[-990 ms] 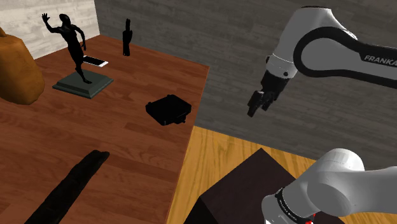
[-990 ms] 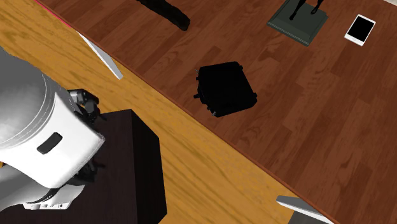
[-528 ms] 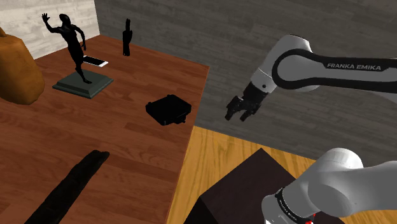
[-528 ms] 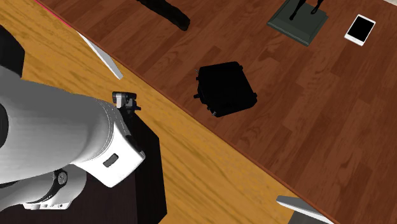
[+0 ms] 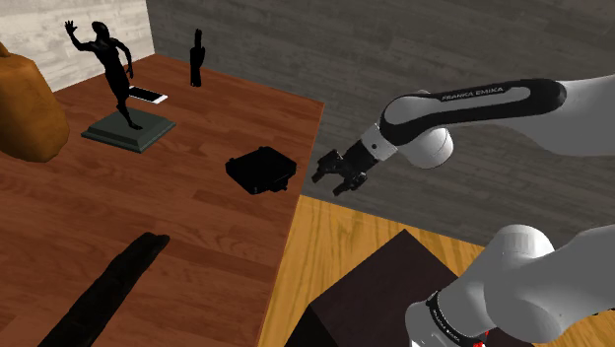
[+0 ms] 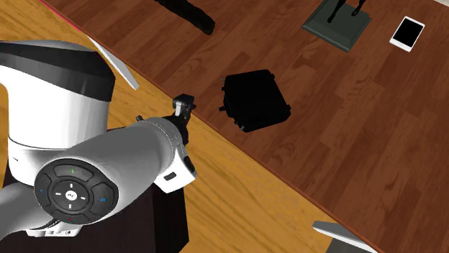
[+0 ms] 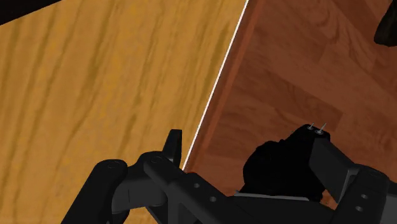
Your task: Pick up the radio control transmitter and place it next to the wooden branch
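Observation:
The radio control transmitter [image 5: 260, 170] is a black boxy thing lying near the edge of the reddish wooden table [image 5: 197, 227]; it also appears from above [image 6: 255, 100]. The branch [image 5: 108, 286] is a long dark shape lying on the table toward the shoulder view's lower left, and its end shows in the second exterior view [image 6: 188, 13]. My gripper [image 5: 335, 175] hovers open just off the table edge, to the right of the transmitter in the shoulder view, holding nothing. In the wrist view the fingers [image 7: 173, 143] stand apart, and the transmitter [image 7: 280, 168] shows dark between them, beyond the gripper [image 7: 245, 141].
A dark statue on a grey-green base [image 5: 128, 130] stands further back on the table, with a white phone [image 5: 148, 96] and a small dark figurine [image 5: 198, 59] behind it. A brown rounded object [image 5: 25, 108] sits at the left. The dark stand [image 5: 379, 296] rests on yellow wooden floor [image 7: 95, 83].
The arm has swung down and toward the shoulder view's left, bringing the gripper from high over the floor to just beside the table edge near the transmitter. Nothing on the table moved.

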Tool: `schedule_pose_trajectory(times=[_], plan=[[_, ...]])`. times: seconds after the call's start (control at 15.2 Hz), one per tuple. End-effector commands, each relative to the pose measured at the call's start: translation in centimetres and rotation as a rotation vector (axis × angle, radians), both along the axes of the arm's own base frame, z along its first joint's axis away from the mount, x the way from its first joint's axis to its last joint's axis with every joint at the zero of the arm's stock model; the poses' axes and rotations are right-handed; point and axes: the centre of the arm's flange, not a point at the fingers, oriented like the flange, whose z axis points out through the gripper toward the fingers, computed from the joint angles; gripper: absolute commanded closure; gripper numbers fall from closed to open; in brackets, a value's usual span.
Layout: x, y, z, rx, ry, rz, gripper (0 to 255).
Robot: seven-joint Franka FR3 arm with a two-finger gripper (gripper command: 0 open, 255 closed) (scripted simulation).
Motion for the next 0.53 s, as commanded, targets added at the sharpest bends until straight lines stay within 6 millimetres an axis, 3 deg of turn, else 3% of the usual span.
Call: schedule_pose_trajectory(times=[0.0,0.46], plan=[[1.2,0.1,-1.9,0.074,-0.025,-0.073,0],[5.8,1.9,-6.7,0.297,-0.098,-0.254,0]])
